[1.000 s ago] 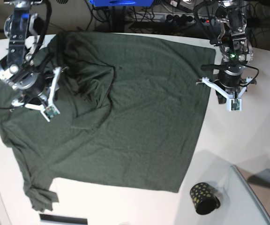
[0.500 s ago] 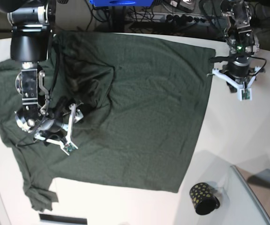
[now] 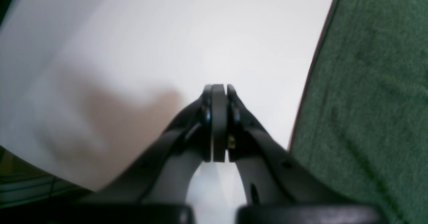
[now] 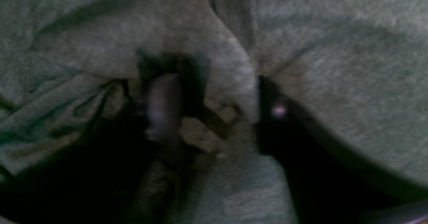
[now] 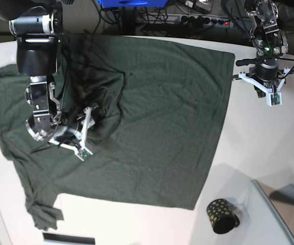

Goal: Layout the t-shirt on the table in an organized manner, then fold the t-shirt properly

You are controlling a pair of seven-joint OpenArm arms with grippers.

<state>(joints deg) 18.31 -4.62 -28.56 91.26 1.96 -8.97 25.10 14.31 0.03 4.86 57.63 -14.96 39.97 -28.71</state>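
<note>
- The t-shirt [image 5: 152,117] is spread across the middle of the table [image 5: 269,148], with its straight hem towards the base view's right and a bunched sleeve [image 5: 44,212] at the lower left.
- A ridge of raised folds [image 5: 103,97] is seen in the cloth, left of centre in the base view.
- The right gripper [image 4: 214,113] is pressed down into those folds; its fingers [image 4: 164,103] are parted, and a hump of fabric is seen between them.
- Whether that fabric is truly pinched cannot be told, since the right wrist view is dark and blurred.
- The left gripper [image 3: 219,117] is held over bare white tabletop just beside the shirt's hem edge, not touching the cloth.
- Its jaws are seen pressed flat together, with nothing between them.
- A small black cup with pale dots [image 5: 221,216] is found lying near the table's lower right, apart from the shirt.
</note>
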